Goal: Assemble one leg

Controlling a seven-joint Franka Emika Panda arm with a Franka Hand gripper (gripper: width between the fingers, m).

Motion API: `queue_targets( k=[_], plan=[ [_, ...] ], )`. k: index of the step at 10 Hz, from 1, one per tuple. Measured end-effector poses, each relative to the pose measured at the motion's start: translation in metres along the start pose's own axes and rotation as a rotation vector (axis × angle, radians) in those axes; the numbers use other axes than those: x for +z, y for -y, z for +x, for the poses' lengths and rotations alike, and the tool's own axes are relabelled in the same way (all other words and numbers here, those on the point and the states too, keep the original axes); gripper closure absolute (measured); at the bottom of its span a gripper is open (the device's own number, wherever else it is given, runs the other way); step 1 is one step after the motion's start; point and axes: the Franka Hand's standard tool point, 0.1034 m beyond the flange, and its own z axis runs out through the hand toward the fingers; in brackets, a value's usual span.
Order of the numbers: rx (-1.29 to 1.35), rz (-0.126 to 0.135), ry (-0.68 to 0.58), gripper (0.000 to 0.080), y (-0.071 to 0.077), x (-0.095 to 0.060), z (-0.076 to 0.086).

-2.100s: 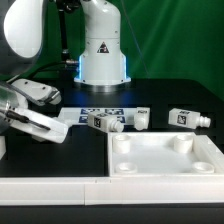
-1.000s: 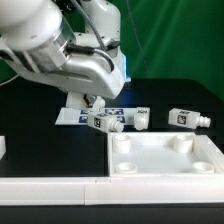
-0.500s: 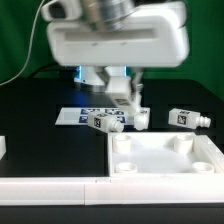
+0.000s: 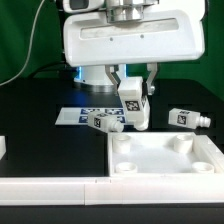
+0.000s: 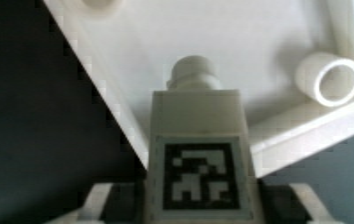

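My gripper (image 4: 132, 92) is shut on a leg (image 4: 133, 106), a stubby white peg with a black-and-white tag, and holds it tilted above the table, just behind the far edge of the large white panel (image 4: 165, 160). In the wrist view the gripper (image 5: 200, 205) clamps the leg (image 5: 199, 130) at its tagged end. Its narrow round end points toward the panel (image 5: 174, 40) near a round corner socket (image 5: 334, 80). Three more legs lie on the table, one (image 4: 108, 121) on the exterior view's left of the held one, one partly hidden right behind it and one (image 4: 188, 117) on its right.
The marker board (image 4: 75, 115) lies behind the loose legs. The robot base (image 4: 95, 72) stands at the back. A small white part (image 4: 3, 147) shows at the exterior view's left edge. The held leg hides part of the loose leg right behind it.
The arm has swung in from the exterior view's left to the middle and risen, carrying the leg to just behind the panel's far edge. The loose legs have not moved.
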Motion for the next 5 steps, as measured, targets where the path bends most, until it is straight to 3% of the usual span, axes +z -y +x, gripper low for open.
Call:
queue_targets(
  k=[1,3,4,5],
  plan=[
    [-0.06,0.005,-0.091,0.0512,0.023,-0.005,0.004],
    [-0.123,0.06,-0.209,0.0512,0.083,-0.004,-0.013],
    [-0.12,0.091,-0.281,0.0512,0.1,-0.001,-0.026],
    [-0.142,0.085,-0.343,0.0512,0.093,0.001,-0.025]
  ],
)
